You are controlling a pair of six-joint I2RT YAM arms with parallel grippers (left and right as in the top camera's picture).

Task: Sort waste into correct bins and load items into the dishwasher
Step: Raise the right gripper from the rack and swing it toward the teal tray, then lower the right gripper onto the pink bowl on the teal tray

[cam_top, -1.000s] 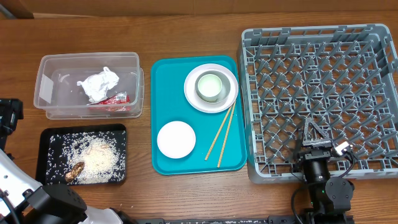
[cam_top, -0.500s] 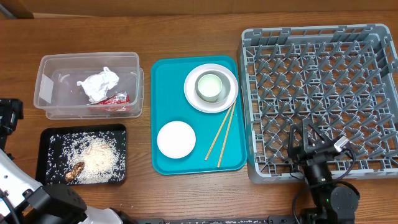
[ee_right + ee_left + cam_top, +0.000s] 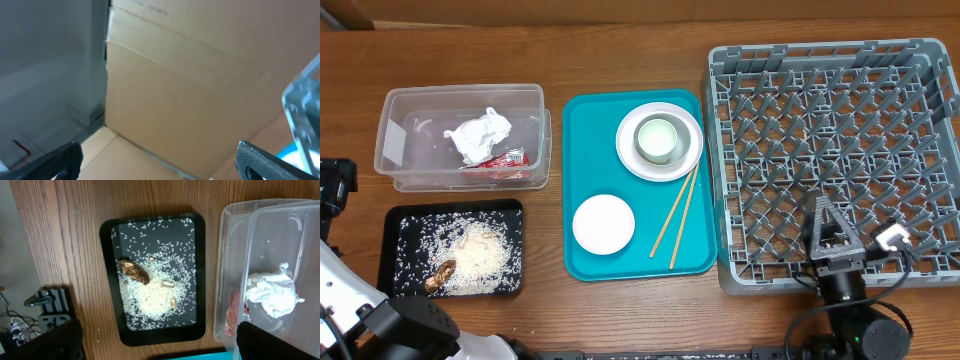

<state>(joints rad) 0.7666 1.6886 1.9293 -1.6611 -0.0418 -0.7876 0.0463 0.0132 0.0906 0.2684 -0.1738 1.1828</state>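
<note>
Grained wooden table [image 3: 620, 315], gridded plastic rack [image 3: 830, 130]

Teal tray [image 3: 590, 140], grey rack [image 3: 830, 130], black tray [image 3: 386, 250]

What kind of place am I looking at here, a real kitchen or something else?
Probably a robot test bench staged for dish clearing, not a real kitchen: a dishwasher rack on a wooden table, a teal tray of dishes, a clear bin of trash.

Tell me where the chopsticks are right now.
Overhead view: the chopsticks lie on the right side of the teal tray, just below the white plate holding the green cup and right of the small white dish.
</note>
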